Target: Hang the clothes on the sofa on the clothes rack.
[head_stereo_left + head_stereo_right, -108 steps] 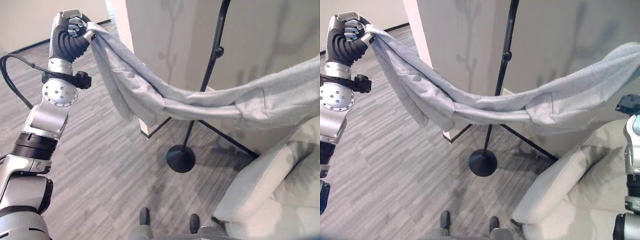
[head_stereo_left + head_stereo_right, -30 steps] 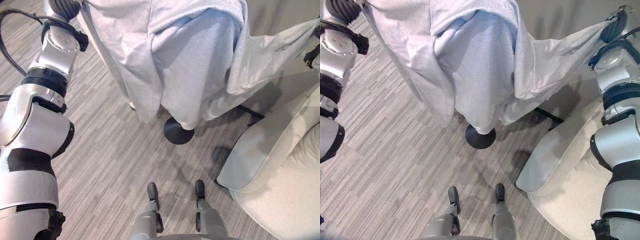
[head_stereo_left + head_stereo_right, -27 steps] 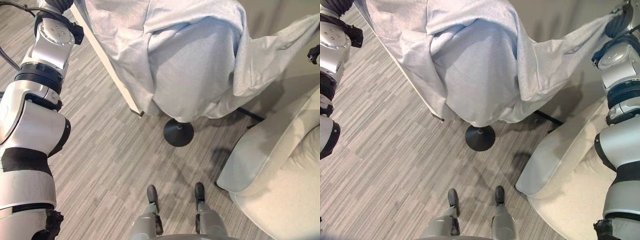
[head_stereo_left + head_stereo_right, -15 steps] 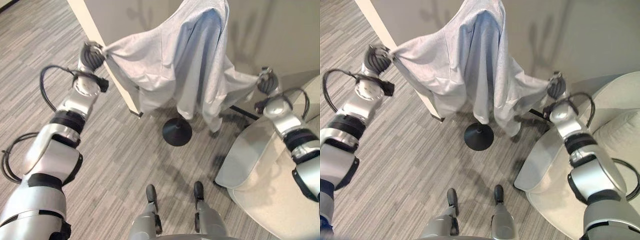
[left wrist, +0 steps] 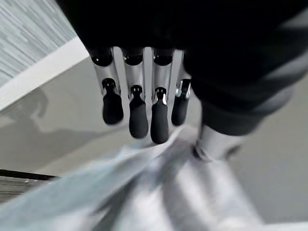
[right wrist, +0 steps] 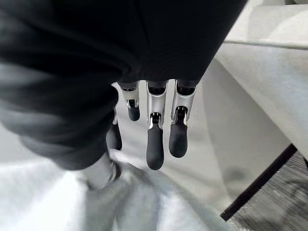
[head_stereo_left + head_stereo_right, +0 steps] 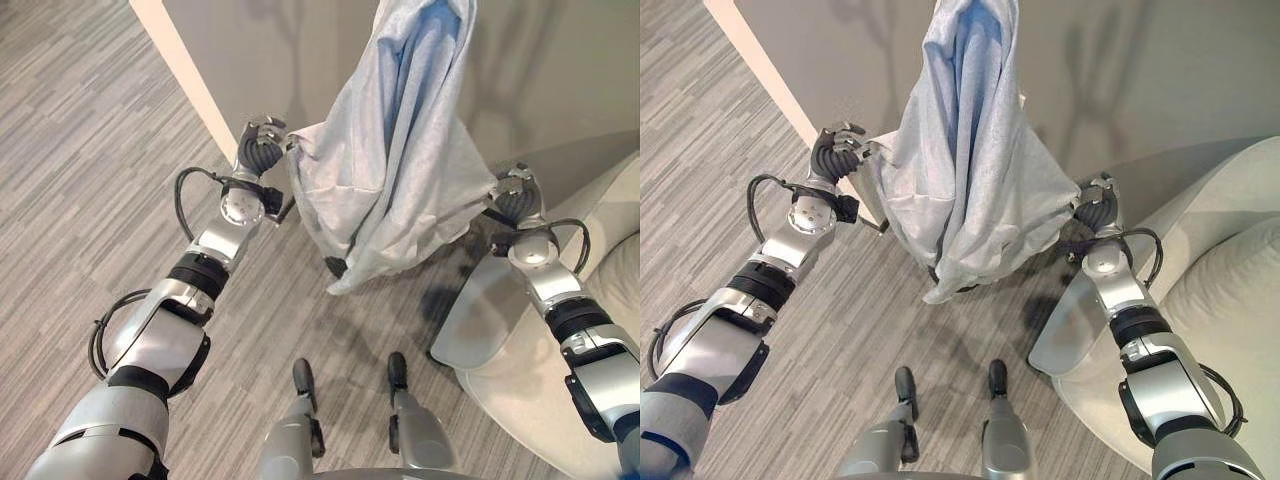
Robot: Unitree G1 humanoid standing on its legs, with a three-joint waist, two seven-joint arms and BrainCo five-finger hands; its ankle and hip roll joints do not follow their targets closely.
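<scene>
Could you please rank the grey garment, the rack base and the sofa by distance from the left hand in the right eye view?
From the left hand:
1. Grey garment, touching it, draped on the rack.
2. Rack base, on the floor under the cloth.
3. Sofa, far right.

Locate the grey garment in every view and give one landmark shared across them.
Left eye view: grey garment, upper centre.
Right eye view: upper centre.
Left wrist view: past the left hand.
Right wrist view: below the right hand.
Shared landmark: striped grey floor.

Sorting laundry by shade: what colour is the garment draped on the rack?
Light grey garment, plain, clearest in the right eye view.
</scene>
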